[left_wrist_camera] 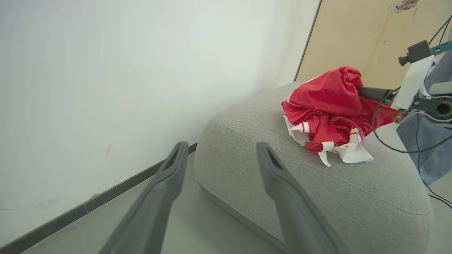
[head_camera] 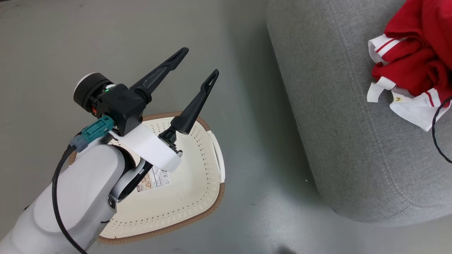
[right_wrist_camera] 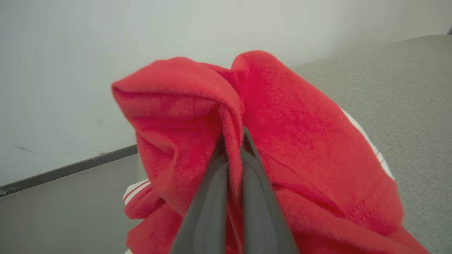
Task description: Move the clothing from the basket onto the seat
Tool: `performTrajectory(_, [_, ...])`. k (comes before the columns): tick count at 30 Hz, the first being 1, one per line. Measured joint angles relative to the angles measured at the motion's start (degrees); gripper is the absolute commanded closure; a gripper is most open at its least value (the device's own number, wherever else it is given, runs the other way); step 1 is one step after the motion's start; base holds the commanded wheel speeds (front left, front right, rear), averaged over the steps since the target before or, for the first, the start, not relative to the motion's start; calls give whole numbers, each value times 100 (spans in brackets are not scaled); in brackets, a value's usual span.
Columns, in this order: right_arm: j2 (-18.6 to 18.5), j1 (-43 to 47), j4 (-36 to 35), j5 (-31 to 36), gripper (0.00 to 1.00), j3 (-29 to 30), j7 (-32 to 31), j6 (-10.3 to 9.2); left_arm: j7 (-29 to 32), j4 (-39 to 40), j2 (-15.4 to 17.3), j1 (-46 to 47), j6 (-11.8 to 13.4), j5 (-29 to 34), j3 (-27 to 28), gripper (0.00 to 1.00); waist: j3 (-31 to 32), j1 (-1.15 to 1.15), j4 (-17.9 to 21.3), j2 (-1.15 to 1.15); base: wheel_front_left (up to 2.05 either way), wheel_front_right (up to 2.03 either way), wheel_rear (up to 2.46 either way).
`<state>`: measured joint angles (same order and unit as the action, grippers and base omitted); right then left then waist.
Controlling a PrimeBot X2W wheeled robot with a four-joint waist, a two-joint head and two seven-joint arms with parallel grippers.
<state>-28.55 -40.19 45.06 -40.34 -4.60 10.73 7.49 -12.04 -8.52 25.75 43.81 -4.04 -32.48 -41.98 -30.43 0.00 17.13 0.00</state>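
The clothing (right_wrist_camera: 289,141), a red bundle, is pinched in the right gripper's (right_wrist_camera: 233,139) closed fingers, their tips buried in a fold. Beneath it lies the grey seat (right_wrist_camera: 406,106), cut off by the frame. The left gripper (head_camera: 199,62) hangs spread wide, holding nothing, above the basket (head_camera: 190,197), half hiding its label (head_camera: 157,180).

Left gripper (head_camera: 200,60) shows dark fingers (head_camera: 196,102), black housing (head_camera: 123,107), teal connector (head_camera: 97,128), seemingly green light (head_camera: 107,89).
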Motion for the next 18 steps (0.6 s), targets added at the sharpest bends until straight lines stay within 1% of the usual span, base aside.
performTrajectory(5, [116, -7, 42, -10, 100, -122, 1, 0, 0, 10, 1, 55, 0, 40, 2, 0, -123, 0, -14, 0, 0, 0, 0])
performTrajectory(11, [118, -23, 73, -57, 100, -172, 9, 0, -4, -14, 35, 128, -1, 58, 19, 0, -217, 0, 3, 0, 0, 0, 0])
performTrajectory(13, [110, -35, 82, -57, 90, -200, 30, 0, -8, -42, 57, 128, -1, 76, 22, 0, -213, 0, 22, 0, 0, 0, 0])
performTrajectory(15, [90, -37, 83, -57, 76, -233, 46, 0, -10, -63, 49, 127, -1, 88, 22, 0, -205, 0, 42, 0, 0, 0, 0])
performTrajectory(18, [83, -37, 75, -57, 59, -333, 64, 0, -18, -91, 46, 127, -2, 88, 22, 0, -185, 0, 76, 0, 0, 0, 0])
